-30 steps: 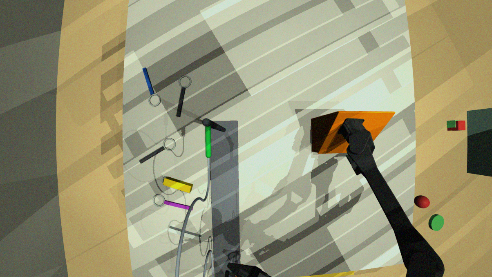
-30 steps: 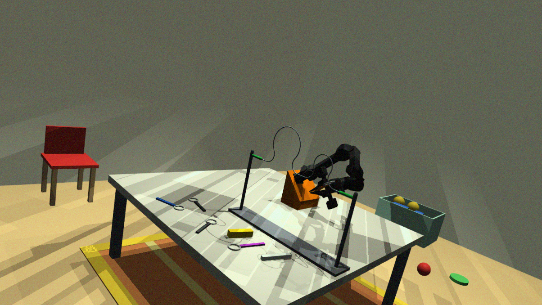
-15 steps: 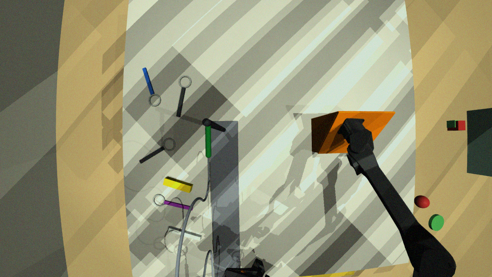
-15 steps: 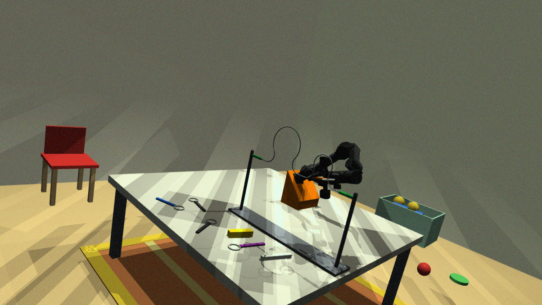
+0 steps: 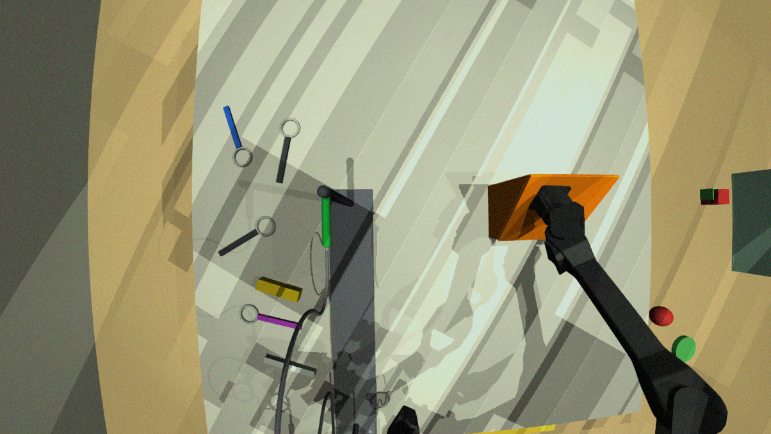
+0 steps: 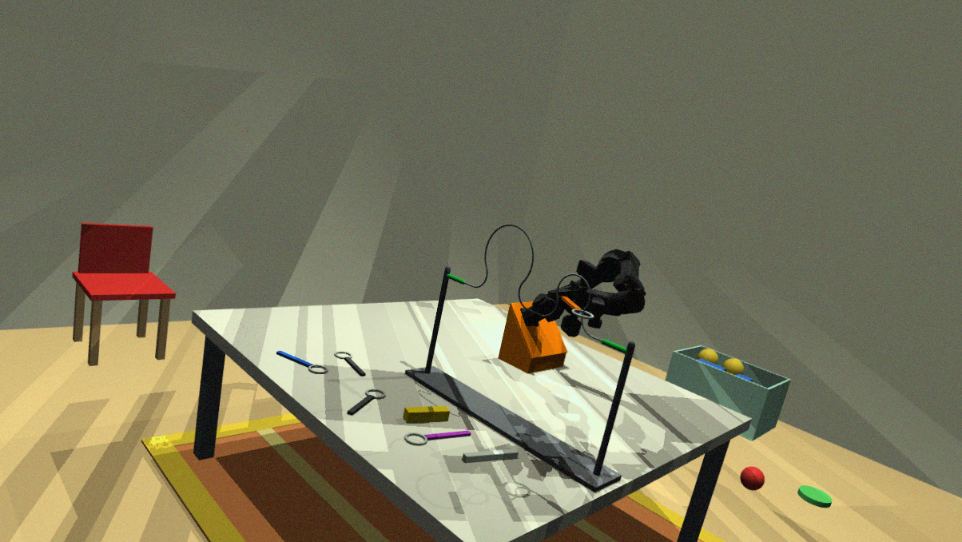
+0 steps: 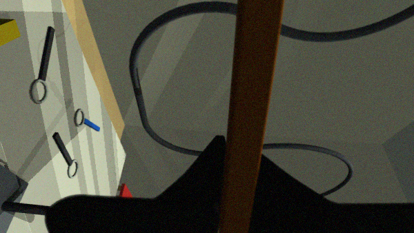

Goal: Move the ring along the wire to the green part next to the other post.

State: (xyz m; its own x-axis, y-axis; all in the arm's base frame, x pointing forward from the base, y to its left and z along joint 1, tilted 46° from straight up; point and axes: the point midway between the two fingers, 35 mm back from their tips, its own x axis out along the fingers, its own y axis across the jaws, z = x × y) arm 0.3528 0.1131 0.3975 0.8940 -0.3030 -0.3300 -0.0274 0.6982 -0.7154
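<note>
Exterior view: one pincer (image 6: pixel 564 297) (image 7: pixel 226 144), black, clenched on an orange handle (image 6: pixel 572 304) (image 7: pixel 255 69), raised above the counter (image 5: pixel 431 80) (image 6: pixel 282 323) (image 7: pixel 114 155). At the handle's end, one pale ring (image 6: pixel 582 316), seen by the wire (image 5: pixel 283 366) (image 6: pixel 508 225) (image 7: pixel 132 62), between its curves and the near green part (image 6: pixel 615 345); whether the wire passes through, or touches, cannot be told.

Two upright posts: near (image 6: pixel 614 410); far (image 5: pixel 323 191) (image 6: pixel 437 323), with the far green part (image 5: pixel 326 221) (image 6: pixel 455 278) bearing no ring. Both on a long dark base (image 5: pixel 350 301) (image 6: pixel 498 424).

Beside the base, lying flat: one blue stick (image 5: pixel 232 126) (image 6: pixel 294 358) (image 7: pixel 92 125) with ring; two black sticks with rings; one yellow block (image 5: pixel 278 289) (image 6: pixel 426 413) (image 7: pixel 8 32); one purple stick (image 5: pixel 277 321) (image 6: pixel 447 435) with ring; one plain grey bar (image 5: pixel 291 363) (image 6: pixel 490 456).

Behind the base: one orange wedge (image 5: pixel 582 188) (image 6: pixel 528 343).

Off the counter: one red chair (image 6: pixel 117 285) (image 7: pixel 125 191); one red ball (image 5: pixel 661 316) (image 6: pixel 752 477), near a green disc (image 5: pixel 684 348) (image 6: pixel 814 496).
</note>
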